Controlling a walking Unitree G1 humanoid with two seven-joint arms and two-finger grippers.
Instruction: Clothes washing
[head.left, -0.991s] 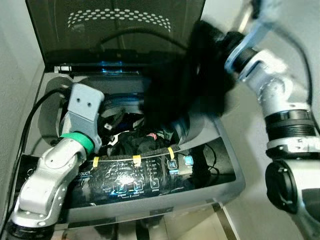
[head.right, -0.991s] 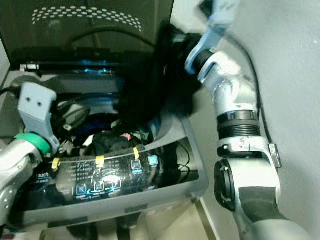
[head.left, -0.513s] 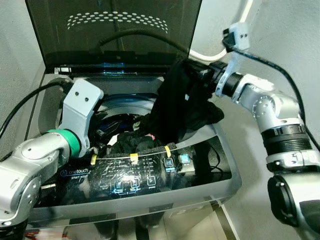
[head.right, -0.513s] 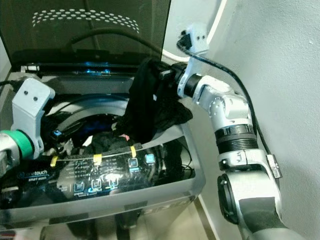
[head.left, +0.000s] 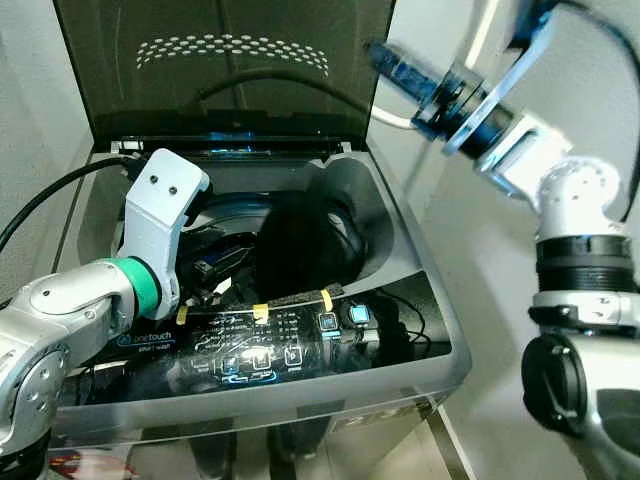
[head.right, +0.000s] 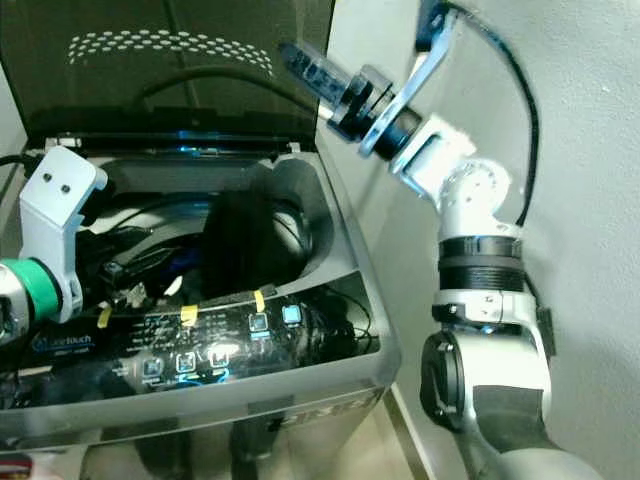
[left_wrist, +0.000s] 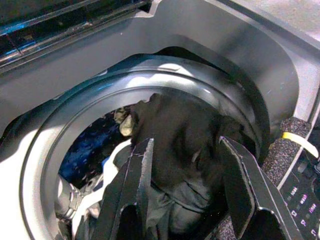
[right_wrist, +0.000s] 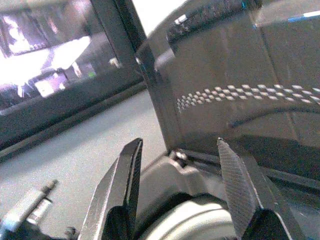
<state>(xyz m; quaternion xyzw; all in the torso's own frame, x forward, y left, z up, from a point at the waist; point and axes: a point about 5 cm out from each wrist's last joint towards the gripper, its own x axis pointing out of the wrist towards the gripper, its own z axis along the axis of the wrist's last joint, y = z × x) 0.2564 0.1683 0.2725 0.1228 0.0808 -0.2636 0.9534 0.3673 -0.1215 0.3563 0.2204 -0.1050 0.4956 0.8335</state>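
Grey walls close in on both sides of the top-loading washing machine (head.left: 420, 330) I'm looking down on, its dark lid (head.left: 230, 70) standing open at the back. Down in the drum (left_wrist: 75, 115) I see a black garment (head.left: 300, 250) heaped on top of other laundry, toward the drum's right side, just behind the lit control panel (head.left: 270, 350).

My left gripper (left_wrist: 187, 165) hangs over the drum's front left, pointing nearly level with its two fingers spread apart and nothing between them; through its wrist camera the black garment lies directly beyond and below the fingertips, not touching them as far as I can tell.

My right gripper (right_wrist: 182, 160) is raised well above the machine's back right corner, near the lid's edge, fingers parted and empty, well apart from the garment.
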